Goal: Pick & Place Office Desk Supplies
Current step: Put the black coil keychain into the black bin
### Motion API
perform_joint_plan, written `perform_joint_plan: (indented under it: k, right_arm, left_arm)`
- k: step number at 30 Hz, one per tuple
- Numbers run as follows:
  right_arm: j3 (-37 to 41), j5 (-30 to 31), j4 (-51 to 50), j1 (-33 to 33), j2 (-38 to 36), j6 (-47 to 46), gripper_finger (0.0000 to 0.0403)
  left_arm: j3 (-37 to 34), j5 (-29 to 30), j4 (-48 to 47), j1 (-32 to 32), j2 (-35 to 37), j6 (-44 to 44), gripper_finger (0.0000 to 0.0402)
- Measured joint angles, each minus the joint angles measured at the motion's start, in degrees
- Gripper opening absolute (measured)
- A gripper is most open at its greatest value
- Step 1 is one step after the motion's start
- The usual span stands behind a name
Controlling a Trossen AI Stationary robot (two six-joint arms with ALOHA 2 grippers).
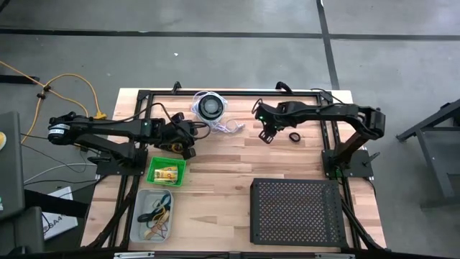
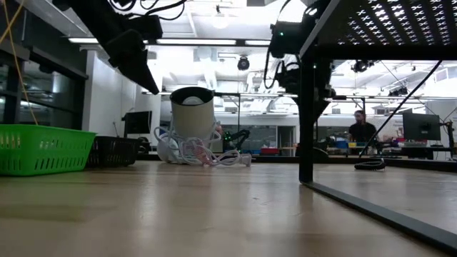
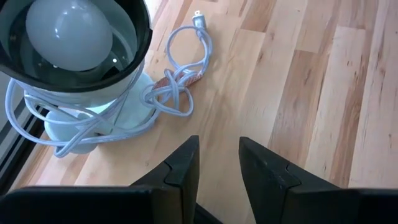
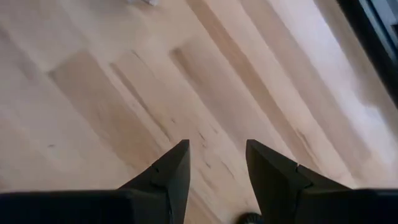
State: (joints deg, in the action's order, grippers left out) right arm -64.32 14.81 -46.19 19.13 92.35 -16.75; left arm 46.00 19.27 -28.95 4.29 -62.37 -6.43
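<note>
A small black ring (image 1: 295, 137) lies flat on the wood at the far right, also seen as the ring (image 2: 370, 164) in the low view. Little yellow packets (image 1: 167, 173) lie in a green basket (image 1: 154, 170). Thin loops, dark and yellow (image 1: 157, 214), lie in a clear bin (image 1: 142, 205). My right gripper (image 1: 267, 134) hangs open just left of the black ring, over bare wood, its fingers (image 4: 168, 171) pointing steeply down with nothing between them. My left gripper (image 1: 189, 146) stands open near the lamp, its fingers (image 3: 183, 165) empty.
A lamp with a white bulb (image 3: 68, 34) and a coiled white cord (image 3: 177, 93) stands at the far middle, just beyond my left gripper. A large black perforated tray (image 1: 296, 212) on legs fills the near right. Bare wood lies between the basket and the tray.
</note>
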Motion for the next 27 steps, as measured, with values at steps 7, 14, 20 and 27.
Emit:
perform_joint_plan:
  k: [7, 14, 20, 27]
  right_arm:
    - [3.4, 1.7, -4.3, 1.0, -0.6, -4.0, 0.0144]
    - [7.2, 1.8, -5.4, 1.1, -0.6, -8.0, 0.0144]
    - [8.5, 2.1, -8.4, 1.6, -0.6, -11.8, 0.0144]
    - [11.5, 1.5, -8.8, 1.6, -0.6, -15.2, 0.0144]
  left_arm:
    - [0.0, 0.0, 0.0, 0.0, 0.0, 0.0, 0.0106]
    - [0.0, 0.0, 0.0, 0.0, 0.0, 0.0, 0.0106]
    - [0.0, 0.0, -0.1, 0.0, 0.0, 0.0, 0.0106]
    - [0.0, 0.0, -0.1, 0.0, 0.0, 0.0, 0.0106]
